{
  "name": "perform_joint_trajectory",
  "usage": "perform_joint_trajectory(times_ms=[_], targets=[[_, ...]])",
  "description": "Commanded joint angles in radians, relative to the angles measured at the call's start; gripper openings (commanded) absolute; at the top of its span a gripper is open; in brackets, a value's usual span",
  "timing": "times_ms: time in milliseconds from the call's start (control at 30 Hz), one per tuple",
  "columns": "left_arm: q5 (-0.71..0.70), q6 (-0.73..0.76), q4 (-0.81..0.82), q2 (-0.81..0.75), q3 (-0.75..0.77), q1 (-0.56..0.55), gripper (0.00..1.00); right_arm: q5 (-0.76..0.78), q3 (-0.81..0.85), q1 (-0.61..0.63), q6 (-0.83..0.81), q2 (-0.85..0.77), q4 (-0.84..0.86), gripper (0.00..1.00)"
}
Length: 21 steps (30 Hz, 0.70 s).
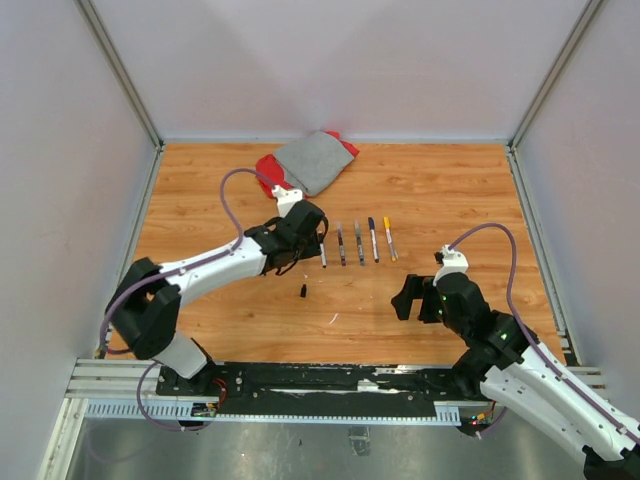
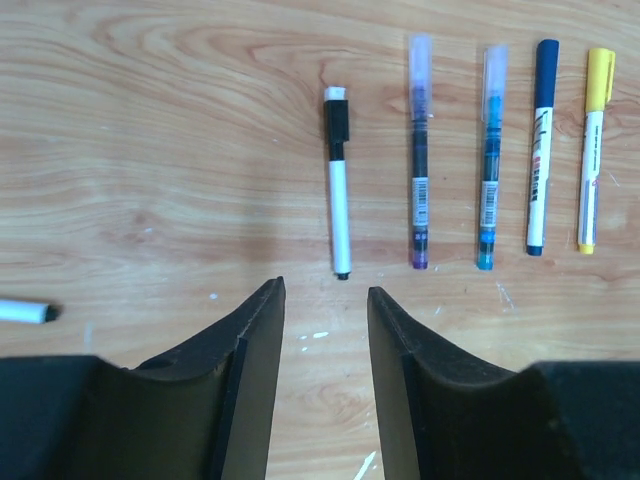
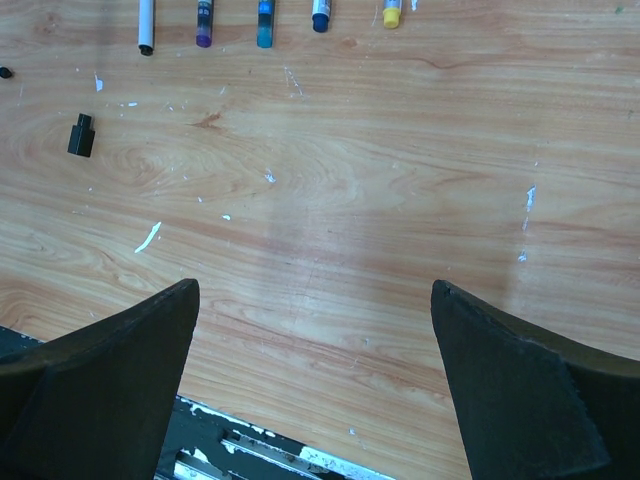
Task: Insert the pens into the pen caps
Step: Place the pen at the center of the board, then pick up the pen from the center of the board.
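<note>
Five pens lie side by side, caps toward the far side: a white pen [image 2: 339,205] with a black cap, a purple pen [image 2: 419,190], a light blue pen [image 2: 489,190], a dark blue-capped pen [image 2: 539,150] and a yellow-capped pen [image 2: 591,150]. The row [image 1: 358,242] is mid-table. A loose black pen cap [image 1: 303,291] [image 3: 80,135] lies nearer. Another white barrel with a dark tip [image 2: 25,312] shows at the left edge. My left gripper [image 2: 325,288] [image 1: 305,245] is open and empty, just short of the white pen's near end. My right gripper [image 3: 315,287] [image 1: 412,297] stands wide open over bare wood.
A grey cloth [image 1: 315,160] lies over something red at the back. A white scrap [image 1: 334,318] lies near the loose cap. The black mounting rail [image 1: 330,382] runs along the near edge, and grey walls close in three sides.
</note>
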Motion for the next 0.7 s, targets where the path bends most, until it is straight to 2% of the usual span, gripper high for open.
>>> perform_joint_trajectory(times_ms=[0, 133, 200, 267, 367, 467, 667], targets=[[-0.078, 0.069, -0.045, -0.132, -0.084, 0.010, 0.44, -0.006, -0.002, -0.009, -0.006, -0.008, -0.015, 0.99], [-0.133, -0.006, -0.116, -0.229, -0.160, 0.051, 0.45, -0.011, 0.002, -0.009, -0.006, 0.000, -0.019, 0.98], [-0.129, -0.072, -0.123, -0.290, -0.224, 0.099, 0.49, -0.012, 0.003, -0.009, -0.005, 0.001, -0.019, 0.99], [-0.093, -0.131, -0.104, -0.354, -0.299, 0.164, 0.57, -0.013, 0.004, -0.009, -0.006, 0.003, -0.018, 0.99], [-0.008, -0.184, -0.044, -0.420, -0.388, 0.273, 0.61, -0.016, 0.007, -0.009, -0.009, 0.003, -0.019, 0.99], [0.010, -0.220, -0.062, -0.412, -0.398, 0.334, 0.63, -0.016, 0.009, -0.009, -0.012, 0.002, -0.025, 0.98], [-0.033, -0.291, -0.098, -0.358, -0.378, 0.359, 0.66, -0.013, 0.006, -0.008, -0.011, -0.001, -0.029, 0.99]])
